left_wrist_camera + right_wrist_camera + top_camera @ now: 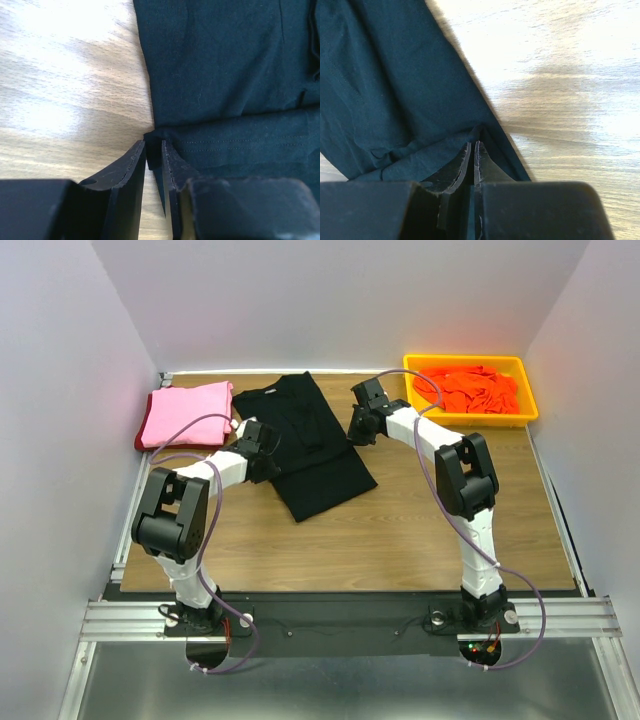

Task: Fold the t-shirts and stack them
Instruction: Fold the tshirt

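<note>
Closest to the lens in the left wrist view, the left gripper (153, 146) has its jaws drawn nearly together, with a small nub of dark cloth from the left edge of the black t-shirt (305, 445) pinched at the very tips. The right gripper (472, 146) is narrower yet, its fingers almost meeting on a puckered bit of the shirt's opposite edge. The shirt lies flat and slightly askew on the wooden surface (400, 530), already narrowed into a long strip between the two arms. A folded pink t-shirt (185, 412) rests on a dark red t-shirt (140, 440) just to its left. The orange t-shirts (480, 388) are heaped in the yellow tray (470, 361), well apart at the back right. Judging by this, the next fold is about to begin, and both holds look shallow. So little fabric sits between the tips that a brisk lift could pull it free. I cannot tell whether either pinch takes every layer. If only the top one is caught, the strip would peel open as it rises. If one arm rises ahead of the other, the fold would skew further. The left arm works near the pink stack, so a wide swing or a trailing hem could nudge it out of square.
</note>
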Controlling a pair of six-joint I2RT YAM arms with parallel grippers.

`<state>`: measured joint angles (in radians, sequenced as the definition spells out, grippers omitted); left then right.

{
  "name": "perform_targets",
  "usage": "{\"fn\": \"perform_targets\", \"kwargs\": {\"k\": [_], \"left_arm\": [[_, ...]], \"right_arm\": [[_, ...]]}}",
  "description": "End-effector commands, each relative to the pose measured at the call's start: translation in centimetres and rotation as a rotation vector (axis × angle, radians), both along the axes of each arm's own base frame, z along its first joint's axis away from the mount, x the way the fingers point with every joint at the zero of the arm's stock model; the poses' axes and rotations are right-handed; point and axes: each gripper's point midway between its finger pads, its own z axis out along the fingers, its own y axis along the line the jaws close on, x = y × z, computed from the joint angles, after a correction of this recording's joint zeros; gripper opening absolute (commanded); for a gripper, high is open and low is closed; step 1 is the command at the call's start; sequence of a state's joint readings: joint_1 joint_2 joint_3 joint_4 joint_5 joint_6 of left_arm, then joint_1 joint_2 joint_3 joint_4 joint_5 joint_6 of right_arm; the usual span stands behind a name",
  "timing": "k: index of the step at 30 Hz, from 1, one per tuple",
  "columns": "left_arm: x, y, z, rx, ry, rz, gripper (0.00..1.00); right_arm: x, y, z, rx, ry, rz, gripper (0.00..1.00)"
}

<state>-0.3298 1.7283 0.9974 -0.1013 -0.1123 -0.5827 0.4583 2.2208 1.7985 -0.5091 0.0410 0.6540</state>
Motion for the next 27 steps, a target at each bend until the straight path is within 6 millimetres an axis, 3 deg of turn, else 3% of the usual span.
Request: {"fn": "perform_targets", "kwargs": {"k": [1,6,11,16,27], "left_arm": [[1.2,-0.6,0.9,-0.02,-0.025,-0.004,0.29],[1.0,-0.7,0.1,-0.022,-0.008,-0.008,0.25],[0.9,-0.7,-0.1,-0.023,-0.003,-0.012,0.11],[1.5,-0.3,2.0,-0.012,-0.059,-0.002,0.0],[2.2,-0.7,5.3,-0.037,-0.132,-0.011,0.0]], "right_arm": [[1.5,0.2,2.5,0.02,-0.073,0.001,0.04],[1.6,0.2,2.5,0.016,-0.075,0.002,0.01],[1.7,0.0,3.3,0.014,-0.091,0.0,0.01],[1.8,-0.6,5.3,0.001,-0.136,-0.017,0.01],[2.0,-1.4,7.9,-0.01,-0.193,-0.041,0.01]]}}
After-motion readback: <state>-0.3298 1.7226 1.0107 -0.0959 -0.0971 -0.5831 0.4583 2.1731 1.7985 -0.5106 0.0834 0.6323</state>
